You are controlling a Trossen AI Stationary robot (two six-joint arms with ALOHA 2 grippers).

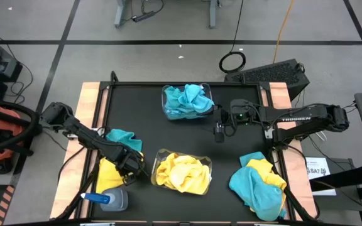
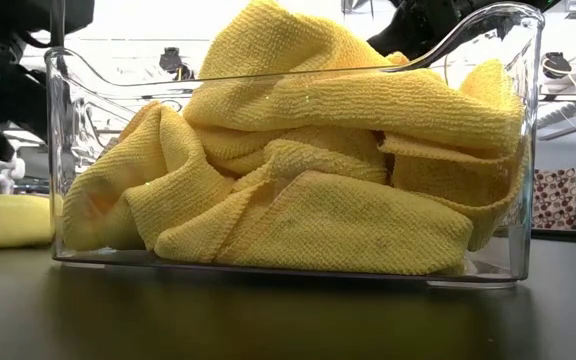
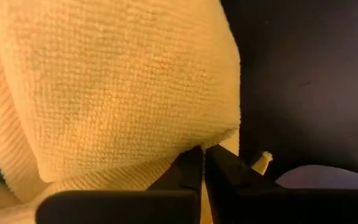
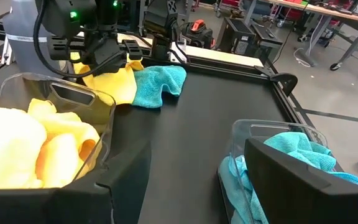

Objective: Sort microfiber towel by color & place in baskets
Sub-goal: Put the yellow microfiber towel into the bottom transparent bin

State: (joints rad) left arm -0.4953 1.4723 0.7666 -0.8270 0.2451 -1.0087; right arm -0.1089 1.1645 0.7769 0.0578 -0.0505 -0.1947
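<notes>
The word "TROSSEN" is printed in white capitals along the dark upper link of the right arm (image 1: pixel 300 119), as seen in the high view; a white paper sheet (image 1: pixel 317 168) lying beside the table's right edge carries dark print, of which only something like "SAT" can be made out, the remainder being too small to be read; no other lettering, number or sign can be read in the low view or in either wrist view.
</notes>
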